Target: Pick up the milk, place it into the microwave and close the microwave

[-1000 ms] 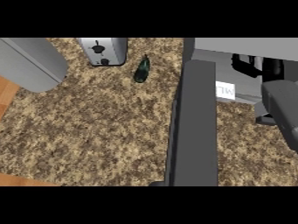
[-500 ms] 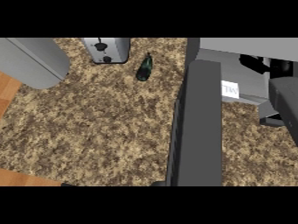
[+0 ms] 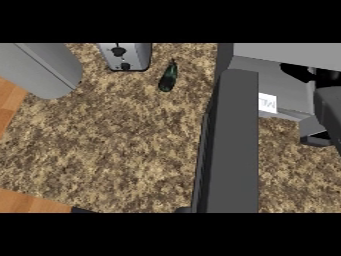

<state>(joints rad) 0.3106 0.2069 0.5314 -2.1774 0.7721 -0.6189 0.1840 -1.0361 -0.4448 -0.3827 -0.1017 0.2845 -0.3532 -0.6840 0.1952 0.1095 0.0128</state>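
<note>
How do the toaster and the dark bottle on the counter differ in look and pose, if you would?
The toaster is silvery and boxy; the bottle is dark green and slender. The toaster sits at the view's top edge, partly cut off, while the bottle shows whole and slanted. Both rest on the speckled counter, left of the open microwave door.

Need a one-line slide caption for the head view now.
Milk carton sits inside the microwave, door open, right forearm alongside.
</note>
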